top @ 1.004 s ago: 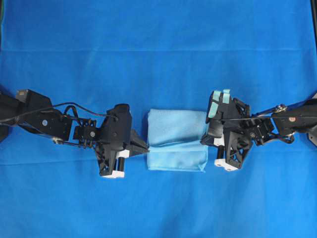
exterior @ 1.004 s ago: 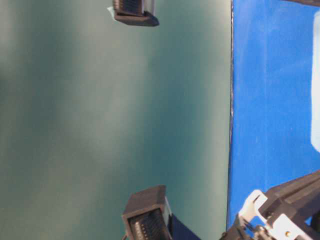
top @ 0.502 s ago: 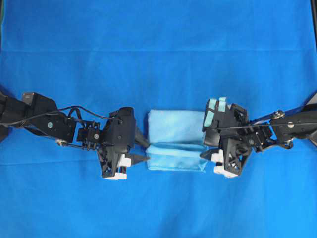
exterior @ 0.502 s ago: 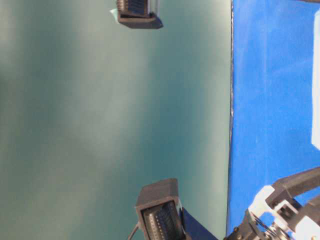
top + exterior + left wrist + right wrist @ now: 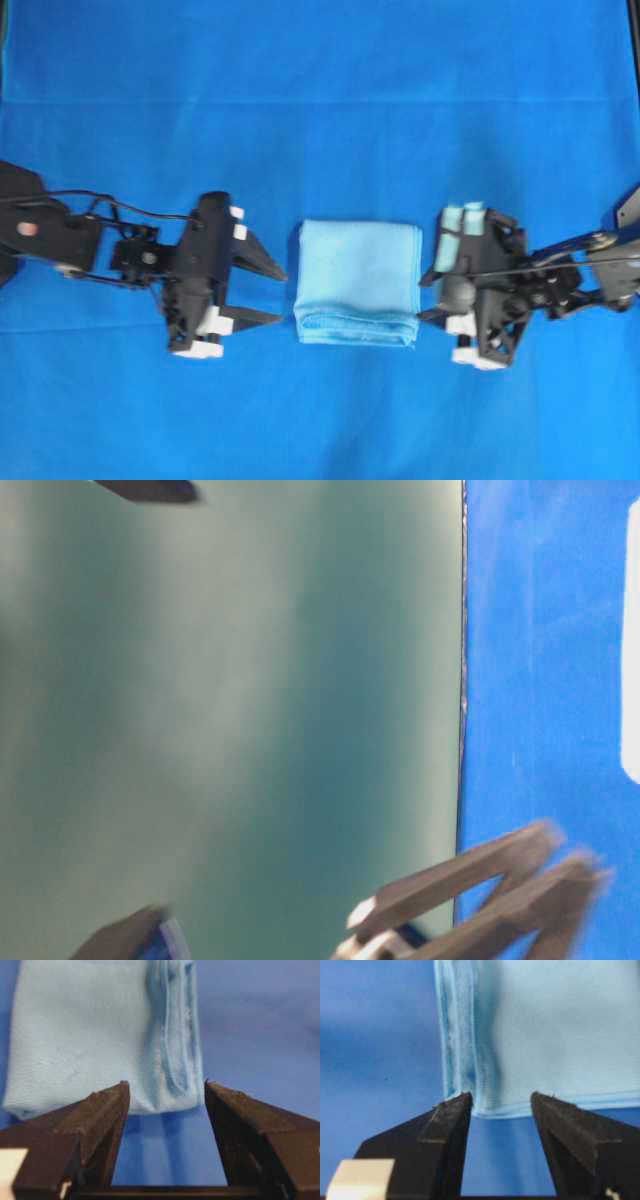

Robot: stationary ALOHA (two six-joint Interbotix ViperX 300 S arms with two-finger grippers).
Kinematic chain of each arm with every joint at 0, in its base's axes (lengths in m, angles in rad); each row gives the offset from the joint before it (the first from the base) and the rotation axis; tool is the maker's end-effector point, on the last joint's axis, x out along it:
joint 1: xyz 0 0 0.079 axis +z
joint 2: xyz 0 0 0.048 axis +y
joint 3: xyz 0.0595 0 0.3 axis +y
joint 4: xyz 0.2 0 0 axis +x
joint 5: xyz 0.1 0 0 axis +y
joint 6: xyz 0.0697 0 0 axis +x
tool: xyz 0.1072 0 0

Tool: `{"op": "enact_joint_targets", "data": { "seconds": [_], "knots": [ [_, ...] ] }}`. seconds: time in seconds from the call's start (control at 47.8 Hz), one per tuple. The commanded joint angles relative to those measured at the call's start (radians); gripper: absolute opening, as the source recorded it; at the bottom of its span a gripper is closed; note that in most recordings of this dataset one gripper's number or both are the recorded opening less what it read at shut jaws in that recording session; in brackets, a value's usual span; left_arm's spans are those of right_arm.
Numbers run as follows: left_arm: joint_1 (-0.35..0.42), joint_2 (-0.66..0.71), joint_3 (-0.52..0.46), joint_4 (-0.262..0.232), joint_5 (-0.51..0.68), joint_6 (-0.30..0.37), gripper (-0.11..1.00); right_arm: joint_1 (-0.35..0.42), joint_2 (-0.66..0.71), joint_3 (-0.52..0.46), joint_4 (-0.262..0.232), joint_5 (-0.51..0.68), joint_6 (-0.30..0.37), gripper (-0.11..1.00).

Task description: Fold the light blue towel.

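Observation:
The light blue towel (image 5: 357, 282) lies folded in a compact rectangle on the royal-blue covering, with its stacked hems along the near edge. My left gripper (image 5: 274, 294) is open and empty, a short gap left of the towel. In the left wrist view the towel (image 5: 95, 1035) lies just beyond the open left gripper (image 5: 166, 1091). My right gripper (image 5: 428, 298) is open and empty, close beside the towel's right edge. In the right wrist view the towel's hemmed corner (image 5: 540, 1030) lies just past the right gripper (image 5: 501, 1099).
The royal-blue table covering (image 5: 320, 100) spreads in all directions around the towel. The table-level view is turned sideways and shows a green wall (image 5: 220, 710), the covering's edge (image 5: 540, 680) and blurred gripper parts (image 5: 470, 885).
Both grippers have let go of the towel's near fold and drawn back sideways, the left one further. The towel's near part now lies flat and tidier.

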Motion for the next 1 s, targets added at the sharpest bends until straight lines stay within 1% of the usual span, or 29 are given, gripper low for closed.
{"op": "enact_joint_targets", "data": {
  "seconds": [0.0, 0.084, 0.251, 0.314, 0.46, 0.544, 0.648, 0.774, 0.858, 0.983],
  "knots": [
    [-0.002, -0.100, 0.020, 0.003, 0.006, 0.003, 0.53, 0.005, -0.095, 0.020, -0.037, 0.017, 0.000, 0.56],
    [0.003, -0.199, 0.075, 0.003, 0.005, 0.003, 0.53, -0.002, -0.189, 0.063, -0.072, 0.018, 0.005, 0.55],
    [0.028, -0.373, 0.192, 0.003, -0.009, 0.002, 0.53, -0.034, -0.365, 0.138, -0.114, 0.021, 0.005, 0.55],
    [0.041, -0.449, 0.241, 0.003, -0.017, 0.003, 0.53, -0.043, -0.443, 0.163, -0.140, 0.031, 0.005, 0.55],
    [0.063, -0.615, 0.316, 0.008, -0.015, 0.008, 0.53, -0.058, -0.591, 0.216, -0.207, 0.077, 0.006, 0.55],
    [0.080, -0.724, 0.367, 0.009, -0.009, 0.032, 0.53, -0.080, -0.660, 0.262, -0.238, 0.087, 0.009, 0.55],
    [0.098, -0.831, 0.420, 0.009, 0.003, 0.080, 0.53, -0.126, -0.735, 0.331, -0.252, 0.078, 0.011, 0.55],
    [0.120, -0.936, 0.479, 0.009, 0.037, 0.127, 0.53, -0.184, -0.807, 0.413, -0.253, 0.037, 0.011, 0.55],
    [0.132, -0.979, 0.514, 0.009, 0.052, 0.130, 0.53, -0.204, -0.831, 0.454, -0.253, 0.000, 0.011, 0.55],
    [0.149, -1.023, 0.568, 0.009, 0.052, 0.129, 0.53, -0.225, -0.836, 0.483, -0.256, -0.063, 0.011, 0.55]
  ]
}}
